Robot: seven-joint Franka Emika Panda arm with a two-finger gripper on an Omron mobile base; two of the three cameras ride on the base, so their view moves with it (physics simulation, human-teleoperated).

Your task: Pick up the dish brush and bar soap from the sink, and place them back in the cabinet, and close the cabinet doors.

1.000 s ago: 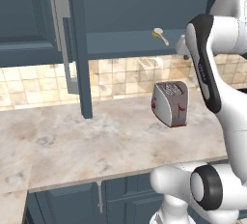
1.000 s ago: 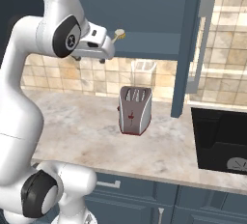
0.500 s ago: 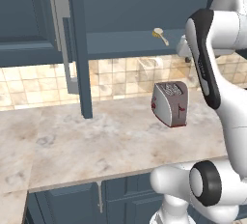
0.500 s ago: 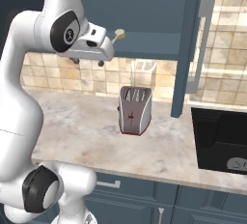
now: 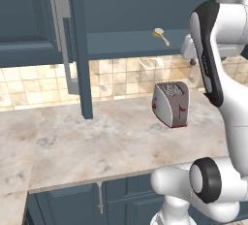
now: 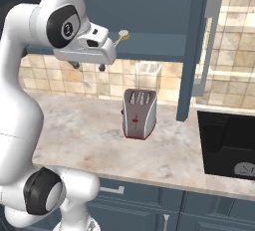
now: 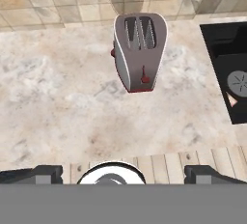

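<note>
Soap (image 7: 232, 100) is showing as a small reddish corner in the sink (image 7: 219, 39), just beside the round grey drain (image 7: 237, 82), at the right edge of the hand view. From the gripper (image 7: 123, 174) it is lying off to the right and lower down, past the toaster (image 7: 139, 49), so I judge the hand needs to travel sideways toward the basin and then go down. How the soap's long side is running I cannot tell, too little of it is visible.

The brush (image 5: 160, 35) is already lying on the open cabinet shelf (image 5: 121, 42), its cream head toward the left in the left base view and its handle pointing toward the arm. Both doors (image 5: 80, 49) are standing open.

The arm is standing high, the hand near the shelf edge and looking down at the counter (image 7: 58, 97). The jaws are spread wide and holding nothing.
</note>
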